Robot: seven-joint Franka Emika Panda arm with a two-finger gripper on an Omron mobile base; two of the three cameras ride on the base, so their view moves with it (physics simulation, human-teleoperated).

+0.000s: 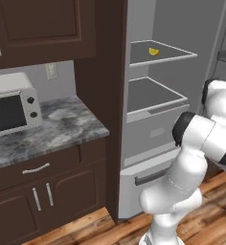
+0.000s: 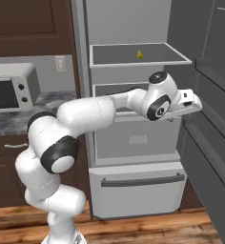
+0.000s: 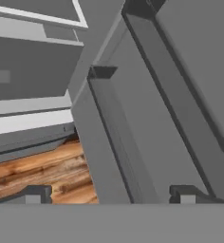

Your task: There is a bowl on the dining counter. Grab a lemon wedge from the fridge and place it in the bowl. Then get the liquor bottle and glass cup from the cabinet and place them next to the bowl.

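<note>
Silver-grey fridge (image 1: 158, 124) stands open, door (image 2: 212, 124) swung out to the right. Lemon wedge (image 1: 153, 51), small and yellow, sits alone on the upper fridge shelf (image 1: 182, 53), around the middle; same wedge shows in the right base view at (image 2: 139, 54). Lower shelf (image 1: 158, 98) below it, then a closed bin front and the bottom drawer with its dark horizontal handle (image 2: 143, 180).

End effector (image 2: 193, 106) is in front of the fridge interior at roughly lower-shelf height, near the inner face of the open door, pointing right toward it. It sits below the wedge and off to the right, well apart from it, nothing touching. In the hand view both dark fingertips (image 3: 35, 193) stand at the bottom edge, far apart, with wood floor and the grey door shelf rail (image 3: 114, 137) between them: jaws wide open, nothing between them. Hand camera looks down along the door's inner side, door bins as slanted grey bars, fridge drawer fronts at upper left.

Arm rises from the base, elbow folded back left, forearm reaching across the fridge opening.

Left of the fridge: dark brown tall panel, then a grey marbled counter (image 1: 62, 127) with a pale toaster oven (image 1: 12, 107) on it, a wall outlet (image 1: 51, 71) above, dark brown wall cabinet (image 1: 38, 28) over that, closed. Drawer and base doors under the counter, closed. Wood plank floor (image 1: 86, 229).
</note>
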